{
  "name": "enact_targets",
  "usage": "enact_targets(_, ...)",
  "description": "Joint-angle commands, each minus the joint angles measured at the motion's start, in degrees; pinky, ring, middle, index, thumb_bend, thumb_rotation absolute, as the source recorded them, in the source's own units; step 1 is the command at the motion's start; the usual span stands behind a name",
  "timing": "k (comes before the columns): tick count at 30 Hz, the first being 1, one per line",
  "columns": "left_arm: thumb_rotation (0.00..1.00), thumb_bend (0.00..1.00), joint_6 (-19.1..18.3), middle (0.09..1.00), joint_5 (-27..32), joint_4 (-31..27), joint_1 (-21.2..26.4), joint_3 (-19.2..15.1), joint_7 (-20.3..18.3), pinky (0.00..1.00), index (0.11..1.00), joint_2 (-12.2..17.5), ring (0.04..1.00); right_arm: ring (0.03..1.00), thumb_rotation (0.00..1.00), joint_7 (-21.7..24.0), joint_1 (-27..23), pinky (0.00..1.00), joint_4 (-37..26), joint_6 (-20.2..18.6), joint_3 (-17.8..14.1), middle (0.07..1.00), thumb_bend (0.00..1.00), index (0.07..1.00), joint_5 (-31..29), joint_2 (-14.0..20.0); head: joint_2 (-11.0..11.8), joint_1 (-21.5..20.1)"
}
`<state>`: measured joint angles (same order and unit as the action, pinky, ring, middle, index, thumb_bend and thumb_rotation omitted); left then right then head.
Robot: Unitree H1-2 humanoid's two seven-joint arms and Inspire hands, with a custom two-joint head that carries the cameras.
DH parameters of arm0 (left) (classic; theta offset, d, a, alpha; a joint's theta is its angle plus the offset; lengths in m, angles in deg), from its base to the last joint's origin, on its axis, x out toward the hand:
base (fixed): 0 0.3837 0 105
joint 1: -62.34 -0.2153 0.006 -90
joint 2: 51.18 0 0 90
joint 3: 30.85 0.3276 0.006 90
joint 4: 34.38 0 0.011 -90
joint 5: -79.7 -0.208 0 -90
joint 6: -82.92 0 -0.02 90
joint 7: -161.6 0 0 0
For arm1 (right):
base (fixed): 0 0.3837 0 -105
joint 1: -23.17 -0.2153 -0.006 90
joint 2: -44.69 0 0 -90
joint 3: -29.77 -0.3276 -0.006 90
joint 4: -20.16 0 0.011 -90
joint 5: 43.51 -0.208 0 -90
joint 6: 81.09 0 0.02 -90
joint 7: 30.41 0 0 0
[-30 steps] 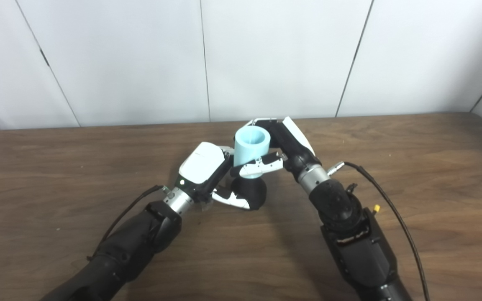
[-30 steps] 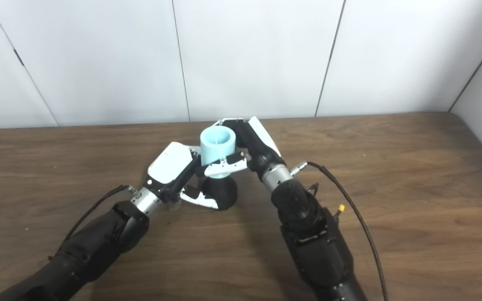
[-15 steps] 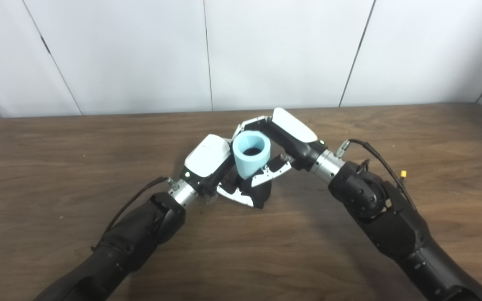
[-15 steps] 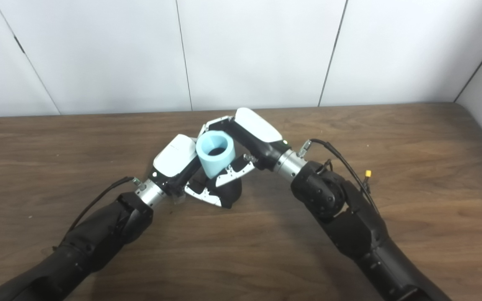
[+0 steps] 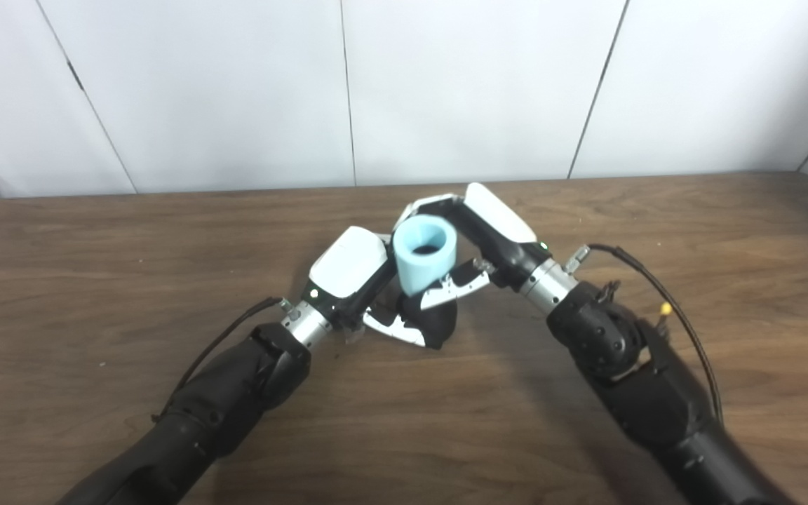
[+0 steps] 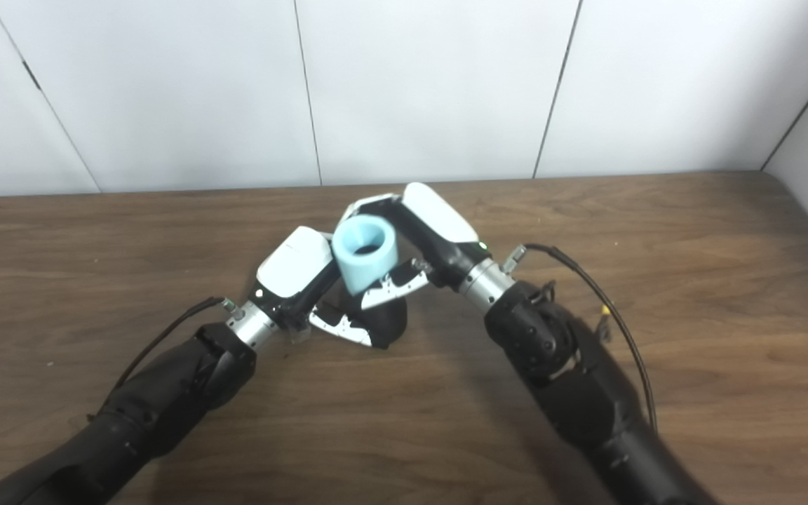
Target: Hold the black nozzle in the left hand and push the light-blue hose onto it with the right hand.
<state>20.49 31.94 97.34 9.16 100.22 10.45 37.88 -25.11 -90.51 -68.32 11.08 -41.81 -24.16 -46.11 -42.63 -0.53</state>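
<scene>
Left eye view, frame centre: the left hand (image 5: 355,280) wraps its fingers round a matte black, bulbous nozzle (image 5: 435,324) on the wood-grain table (image 5: 95,280). Directly above, the right hand (image 5: 477,242) clamps a smooth light-blue cylindrical hose (image 5: 423,256), tilted, its open end facing up.

Left hand (image 5: 348,270) and right hand (image 5: 488,228) raised mid-table, fingers curled, apparently gripping, forearms angled inward
</scene>
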Motion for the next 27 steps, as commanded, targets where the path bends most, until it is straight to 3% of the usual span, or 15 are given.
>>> enact_targets(1, 0.0, 0.53, -1.25, 0.452, -1.9, 4.47, -9.34, 2.59, -3.22, 0.43, 0.493, -0.32, 0.522, 0.436, 0.0, 4.19, 4.6, 0.37, 0.97, -17.59, -0.16, 0.485, 0.5, 0.505, 1.21, -2.55, -0.05, -0.01)
enact_targets(3, 0.0, 0.53, -1.12, 0.452, -1.82, 4.42, -9.4, 2.38, -3.46, 0.44, 0.492, -0.3, 0.525, 0.445, 0.0, 3.56, 4.85, 0.4, 0.43, -22.35, -1.78, 0.488, 0.5, 0.499, 0.84, -4.19, -0.05, -0.01)
enact_targets(7, 0.0, 0.53, -0.85, 0.443, -1.66, 4.9, -9.2, 2.41, -3.53, 0.44, 0.498, -0.32, 0.529, 0.445, 0.0, 3.19, 4.44, 0.37, 0.89, -26.39, -4.0, 0.498, 0.5, 0.498, -0.3, -5.82, -0.13, -0.28)
enact_targets(14, 0.0, 0.53, -1.02, 0.45, -1.89, 5.1, -9.06, 2.36, -3.29, 0.44, 0.496, -0.72, 0.528, 0.436, 0.0, 3.56, 4.22, 0.37, 1.02, -28.46, -3.84, 0.498, 0.5, 0.499, -0.35, -5.99, -0.13, -0.24)
enact_targets(18, 0.0, 0.53, -0.91, 0.455, -1.72, 5.29, -8.84, 2.45, -3.7, 0.45, 0.495, -0.8, 0.541, 0.441, 0.0, 6.21, 4.03, 0.39, 0.86, -21.6, -0.39, 0.495, 0.5, 0.502, 0.61, -2.78, -0.13, -0.02)
enact_targets(23, 0.0, 0.53, -1.01, 0.45, -1.85, 5.25, -8.86, 2.3, -3.66, 0.44, 0.498, -0.74, 0.538, 0.421, 0.0, 8.21, 2.23, 0.36, 3.16, -5.0, 5.84, 0.486, 0.5, 0.511, 1.8, 3.55, -0.1, 0.17)
enact_targets(27, 0.0, 0.53, -1.26, 0.45, -1.93, 5.1, -9.0, 2.0, -4.01, 0.44, 0.496, -0.68, 0.534, 0.416, 0.0, 9.74, 1.1, 0.36, 1.72, -3.03, 8.46, 0.492, 0.5, 0.531, 1.58, 6.03, -0.03, 0.18)
